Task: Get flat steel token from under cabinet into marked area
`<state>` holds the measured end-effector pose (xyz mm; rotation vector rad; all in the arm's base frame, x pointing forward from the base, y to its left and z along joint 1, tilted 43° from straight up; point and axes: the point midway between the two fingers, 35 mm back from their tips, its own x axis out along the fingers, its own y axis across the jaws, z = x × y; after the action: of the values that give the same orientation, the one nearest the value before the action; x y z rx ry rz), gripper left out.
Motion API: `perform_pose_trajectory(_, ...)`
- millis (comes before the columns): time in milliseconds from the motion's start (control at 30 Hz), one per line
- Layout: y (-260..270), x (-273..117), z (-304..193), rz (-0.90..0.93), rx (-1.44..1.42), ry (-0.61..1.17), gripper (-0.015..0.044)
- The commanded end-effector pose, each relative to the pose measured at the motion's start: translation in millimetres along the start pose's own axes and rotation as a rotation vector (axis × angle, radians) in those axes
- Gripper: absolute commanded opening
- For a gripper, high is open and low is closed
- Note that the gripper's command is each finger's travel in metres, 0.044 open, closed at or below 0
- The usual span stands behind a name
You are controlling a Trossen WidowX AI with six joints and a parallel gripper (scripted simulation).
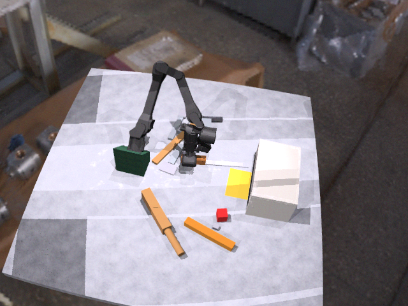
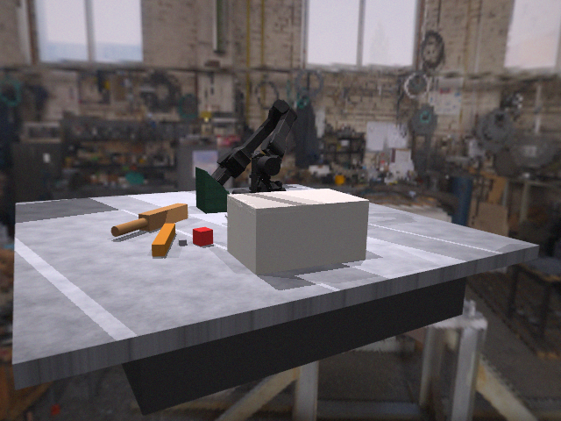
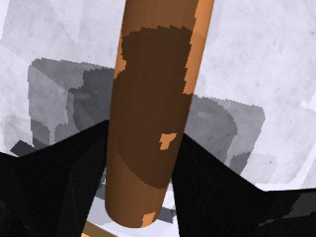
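Note:
My gripper (image 1: 192,161) (image 3: 142,133) is shut on the round orange-brown handle (image 1: 201,160) (image 3: 154,69) of a long tool. Its thin pale blade (image 1: 227,163) points toward the cabinet (image 1: 278,159) (image 2: 312,235); the tip looks just short of the cabinet's front. Whether the blade touches the table cannot be told. The yellow marked area (image 1: 238,184) lies in front of the cabinet, beside the blade's line, and nothing shows on it. The steel token is not visible in any view. The vent slots cannot be made out. The cabinet hides the tool in the exterior view.
A red cube (image 1: 221,215) (image 2: 202,236), a small grey piece (image 1: 216,227) (image 2: 182,242), an orange bar (image 1: 209,233) (image 2: 163,239) and a wooden paddle (image 1: 156,210) (image 2: 165,217) lie nearer the top camera. A green block (image 1: 131,161) (image 2: 209,195) and an orange-brown strip (image 1: 167,148) are near the arm.

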<state>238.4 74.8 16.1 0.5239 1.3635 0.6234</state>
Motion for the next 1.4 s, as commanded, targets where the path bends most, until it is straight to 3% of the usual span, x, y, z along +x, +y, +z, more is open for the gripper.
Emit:
perform_pose_trajectory(0, 0.5, -0.7, 1.2, 0.000, -0.042, -0.002, 0.0000)
perform_pose_trajectory(1367, 2.0, -1.7, 1.5, 0.001, -0.364, -0.001, 0.0000)
